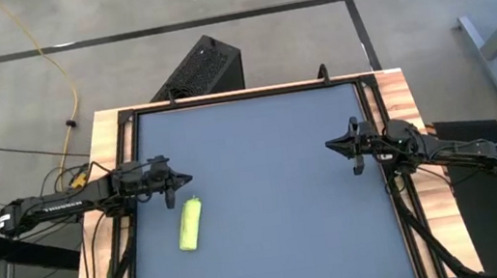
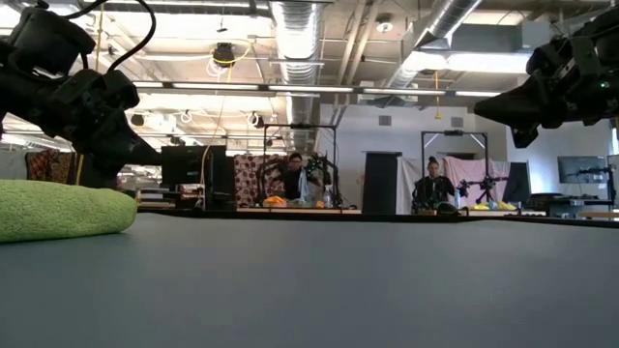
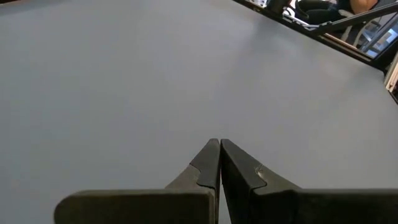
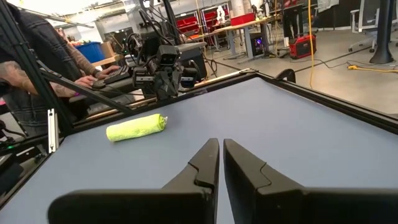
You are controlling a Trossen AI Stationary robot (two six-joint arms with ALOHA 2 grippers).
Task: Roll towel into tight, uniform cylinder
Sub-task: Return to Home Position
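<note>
We found the dark blue-grey mat nearest the low camera, bare across its foreground. At the left, the left gripper hung raised above the mat's left part. Its fingers were drawn together with only a hairline between them, and they held nothing. Just beside it, apart and not touching, the towel lay on the mat as a rolled lime cylinder, free of both arms. The roll looked fairly even along its length, but we could not judge its tightness. At the right, the right gripper hovered over the mat's right side, well apart from the towel. Its fingers were likewise closed on nothing.

We judged the rolling complete and the step in hand to be the retreat of both arms to rest. The next move called for drawing each arm back toward its own side without brushing the roll — the left arm, being nearer, had the smaller margin.
</note>
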